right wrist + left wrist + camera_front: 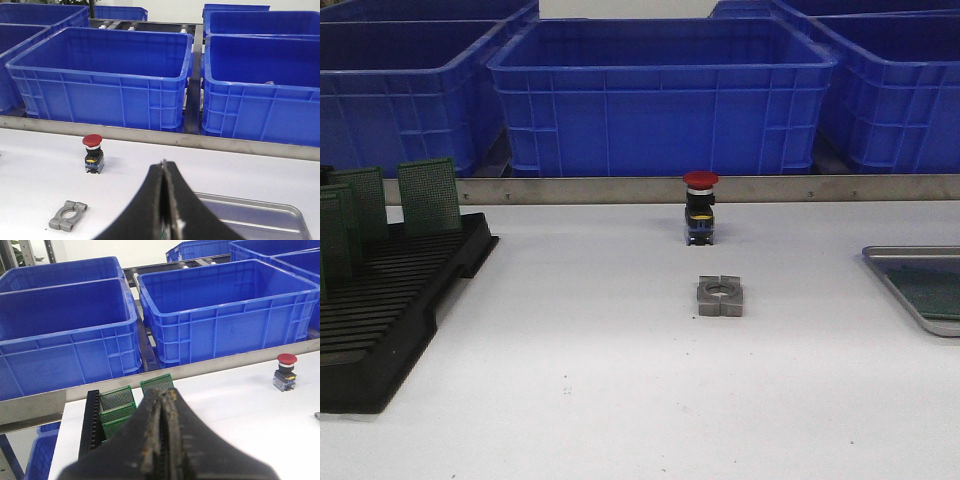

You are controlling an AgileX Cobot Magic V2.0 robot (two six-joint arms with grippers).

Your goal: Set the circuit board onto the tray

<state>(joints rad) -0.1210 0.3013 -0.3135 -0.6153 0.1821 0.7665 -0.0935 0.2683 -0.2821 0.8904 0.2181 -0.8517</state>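
Observation:
Several green circuit boards [428, 195] stand upright in a black slotted rack [380, 330] at the table's left; they also show in the left wrist view [116, 399]. The silver-grey tray [920, 251] lies at the right edge. A dark green flat patch fills its bottom, and I cannot tell whether that is a board or a reflection. Neither gripper shows in the front view. My left gripper [165, 392] is shut and empty above the rack's near side. My right gripper [163, 164] is shut, with the tray [250, 202] just beyond and beneath it.
A red push-button switch [700, 205] stands mid-table near the back. A grey metal clamp block [720, 296] lies in front of it. Large blue plastic bins [660, 90] stand behind a metal rail along the table's far edge.

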